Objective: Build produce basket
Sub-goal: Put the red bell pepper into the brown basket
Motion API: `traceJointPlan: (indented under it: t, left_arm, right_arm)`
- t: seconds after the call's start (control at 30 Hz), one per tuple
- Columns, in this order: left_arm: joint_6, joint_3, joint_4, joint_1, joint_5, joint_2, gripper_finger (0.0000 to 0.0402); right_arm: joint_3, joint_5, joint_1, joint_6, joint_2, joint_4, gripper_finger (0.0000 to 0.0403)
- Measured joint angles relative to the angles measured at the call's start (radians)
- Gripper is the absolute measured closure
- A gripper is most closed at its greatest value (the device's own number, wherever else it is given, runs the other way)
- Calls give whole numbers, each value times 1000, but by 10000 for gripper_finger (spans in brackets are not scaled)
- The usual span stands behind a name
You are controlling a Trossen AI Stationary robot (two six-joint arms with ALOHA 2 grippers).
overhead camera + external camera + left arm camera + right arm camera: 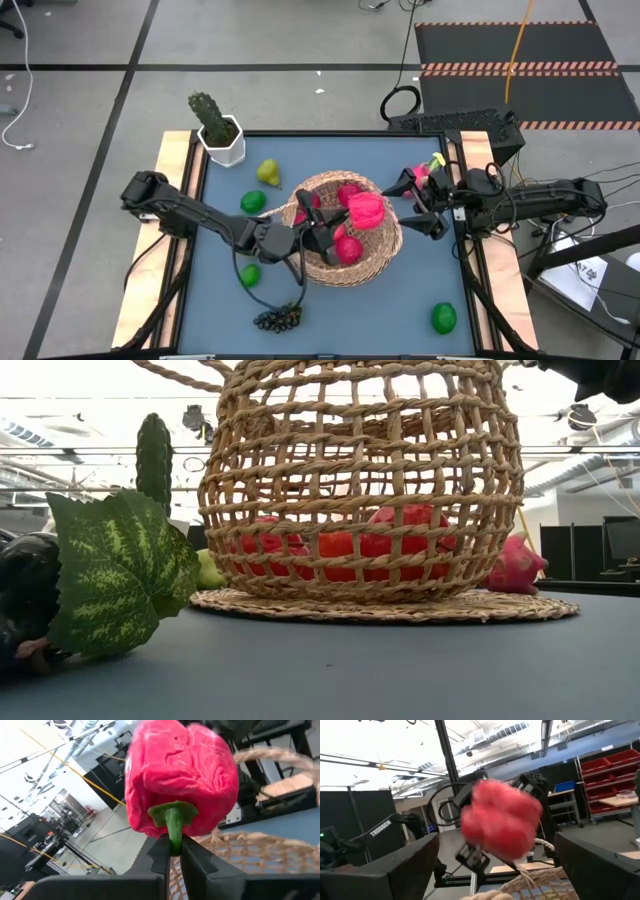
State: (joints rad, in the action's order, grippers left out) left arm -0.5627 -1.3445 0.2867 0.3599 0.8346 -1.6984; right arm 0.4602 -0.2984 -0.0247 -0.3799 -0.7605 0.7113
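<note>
A tan woven basket (345, 232) stands mid-table and holds several red fruits (347, 248), which also show through its wall in the low view (330, 545). My left gripper (325, 232) reaches over the basket from the table's left and is shut on a red bell pepper (366, 210). My right gripper (425, 205) is open and empty just off the basket's right rim, facing the pepper (500, 820). On the table lie a pear (268, 172), three limes (253, 201) (250, 274) (443, 318), a dark grape bunch (280, 319) and a pink dragon fruit (428, 170). My left gripper (175, 850) pinches the pepper's green stem (174, 827) between its two fingertips. The fingers come from the table's left and lie roughly along the stem. The pepper sticks out beyond the fingertips, lifted clear over the basket's opening.
A white pot with a green cactus (215, 125) stands at the far left corner. A green leaf (120, 570) of the grape bunch stands close to the low camera. Wooden rails (175, 160) border the table's left and right sides.
</note>
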Motion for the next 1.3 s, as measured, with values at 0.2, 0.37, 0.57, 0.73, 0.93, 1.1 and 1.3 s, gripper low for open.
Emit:
traceJointPlan:
  t: [0.2, 0.37, 0.57, 0.73, 0.93, 1.1, 1.3]
  left_arm:
    - [-1, 0, -52, 32, 8, 34, 375]
    - [45, 0, -111, 50, 13, 70, 380]
    - [138, 1, -203, 73, 12, 123, 366]
    - [229, 0, -291, 89, 13, 173, 379]
    - [313, 0, -375, 101, 12, 203, 370]
    - [311, 0, -417, 114, 11, 202, 367]
    - [337, 0, -498, 104, 8, 202, 378]
  right_arm:
    - [0, 1, 0, 7, 23, -21, 14]
    - [0, 1, 0, 7, 48, -41, 14]
    - [9, 6, 0, 74, 83, -109, 23]
    - [82, 25, 2, 146, 93, -291, 46]
    - [141, 112, 28, 255, 88, -453, 92]
    - [177, 148, 59, 313, 89, -508, 133]
    - [256, 266, 104, 371, 89, -705, 193]
